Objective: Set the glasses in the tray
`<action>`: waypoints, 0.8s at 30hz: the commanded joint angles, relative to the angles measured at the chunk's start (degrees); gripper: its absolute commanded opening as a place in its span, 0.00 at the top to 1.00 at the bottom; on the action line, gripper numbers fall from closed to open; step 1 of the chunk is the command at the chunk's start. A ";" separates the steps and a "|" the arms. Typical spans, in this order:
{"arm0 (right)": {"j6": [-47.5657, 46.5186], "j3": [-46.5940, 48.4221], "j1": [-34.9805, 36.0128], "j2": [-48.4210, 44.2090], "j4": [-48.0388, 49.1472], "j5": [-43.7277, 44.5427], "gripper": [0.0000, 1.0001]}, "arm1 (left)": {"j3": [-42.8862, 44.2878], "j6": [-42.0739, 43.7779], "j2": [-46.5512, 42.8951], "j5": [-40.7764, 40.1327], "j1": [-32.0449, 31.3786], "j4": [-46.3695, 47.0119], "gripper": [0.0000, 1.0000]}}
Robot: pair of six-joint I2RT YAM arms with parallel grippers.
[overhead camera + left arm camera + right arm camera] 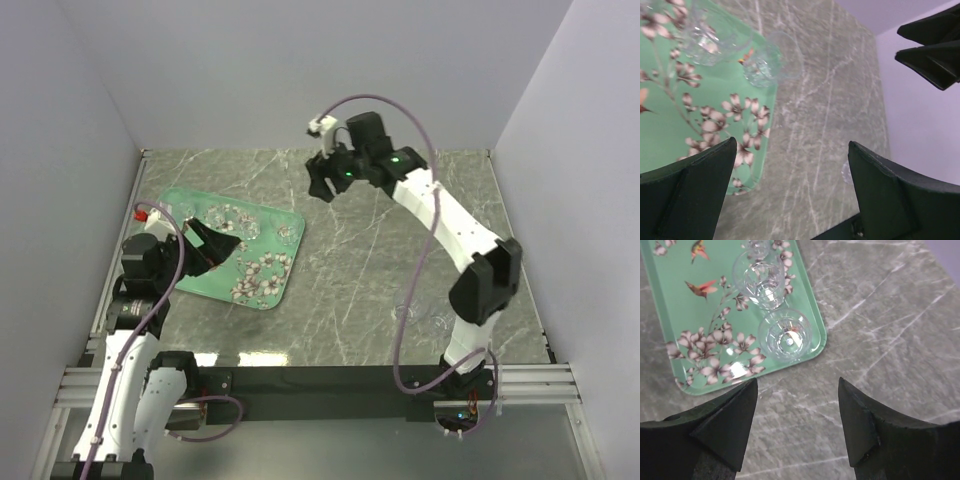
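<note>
Holding our left gripper and right gripper wide apart and empty, we see glasses standing in the tray.

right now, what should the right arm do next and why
Probably swing the right hand toward the faint glasses on the near right of the table: it hangs open and empty over the tray corner, where a glass already stands.
</note>
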 commanded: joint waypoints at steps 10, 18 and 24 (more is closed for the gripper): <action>-2.53 -23.86 -8.91 -21.62 4.19 -4.02 0.28 | -1.79 -4.86 12.28 1.36 -18.76 17.02 0.00; -2.88 -37.83 -16.46 -30.95 5.15 -2.78 0.28 | 5.67 -4.86 28.64 -3.83 -36.43 24.13 0.01; -2.00 -46.09 -24.02 -37.45 5.68 -2.96 0.28 | 16.99 -3.02 44.28 -6.20 -47.49 23.54 0.01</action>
